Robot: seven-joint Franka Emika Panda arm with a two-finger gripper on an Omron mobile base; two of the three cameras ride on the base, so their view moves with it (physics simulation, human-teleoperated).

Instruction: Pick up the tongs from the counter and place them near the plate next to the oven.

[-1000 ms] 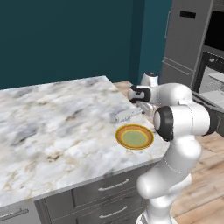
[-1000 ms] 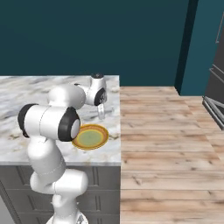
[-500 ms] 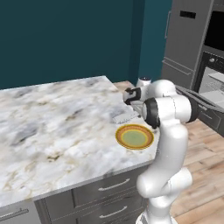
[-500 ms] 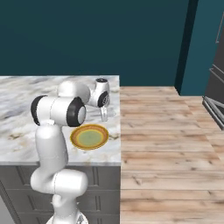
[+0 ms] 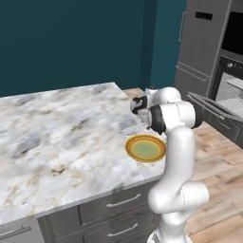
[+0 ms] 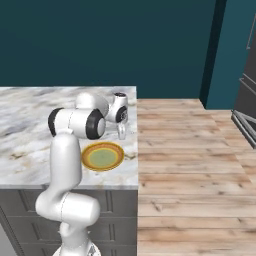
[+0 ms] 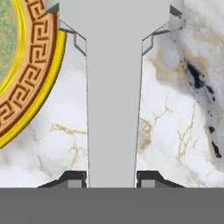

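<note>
My gripper (image 7: pixel 111 179) is shut on the tongs (image 7: pixel 113 96), a slim grey metal strip running up the middle of the hand view between my two dark fingertips (image 7: pixel 73 178). The tongs (image 5: pixel 133 128) hang low over the marble counter (image 5: pixel 61 137), just beyond the plate (image 5: pixel 145 148). The plate (image 7: pixel 24 83) has a yellow-orange patterned rim and a greenish centre. In the right base view the gripper (image 6: pixel 121 121) holds the tongs (image 6: pixel 121 132) above the plate (image 6: pixel 102 156) near the counter's right edge. The dark oven (image 5: pixel 231 71) stands at far right.
The counter (image 6: pixel 30 125) ends just right of the plate, over dark grey drawers (image 5: pixel 114 209). Past the edge lies wood floor (image 6: pixel 190 165). Tall grey cabinetry (image 5: pixel 199 42) stands beside the oven, with a panel (image 5: pixel 211 108) folded out at its base.
The arm's elbow has swung from far out on the oven side to upright over the counter edge. The hand with the tongs has stayed beside the plate, shifting only slightly.
</note>
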